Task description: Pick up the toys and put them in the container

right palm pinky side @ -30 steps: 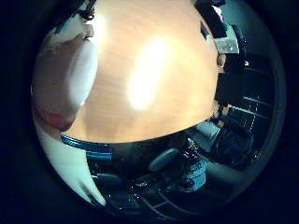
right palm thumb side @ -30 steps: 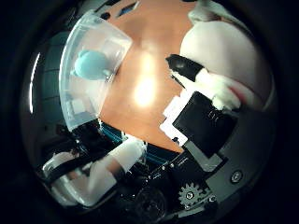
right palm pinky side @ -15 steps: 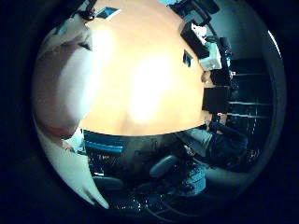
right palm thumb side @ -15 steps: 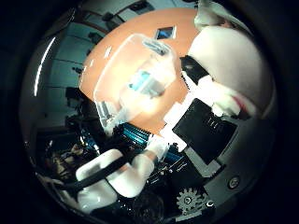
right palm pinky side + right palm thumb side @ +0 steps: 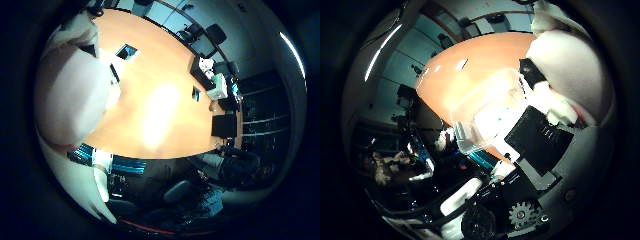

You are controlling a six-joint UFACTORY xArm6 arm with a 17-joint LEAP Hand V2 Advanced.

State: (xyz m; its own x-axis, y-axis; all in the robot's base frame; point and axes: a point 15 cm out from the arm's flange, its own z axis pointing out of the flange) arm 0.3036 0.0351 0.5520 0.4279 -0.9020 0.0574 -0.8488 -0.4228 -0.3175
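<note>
- Little finger side palm view: a white padded part of the robot hand with a pink patch fills much of the view.
- A pale finger (image 5: 75, 170) of the robot hand curves along beside the padded part.
- Beyond the padded part lies the orange wooden tabletop (image 5: 160, 105), lit by a bright glare at its middle.
- Well apart from the robot hand, at the far edge of the tabletop, stand a dark monitor (image 5: 223, 125) and a small white box (image 5: 218, 89).
- Dark office chairs (image 5: 215, 34) stand past the tabletop's far end.
- Thumb side palm view: a white padded part of the robot hand bulges beside the black and white finger parts, and the robot hand is grasping a clear plastic container.
- The clear plastic container (image 5: 492, 117) is held off the tabletop, close against the fingers.
- A small pale blue speck shows inside the container; I cannot tell what it is.
</note>
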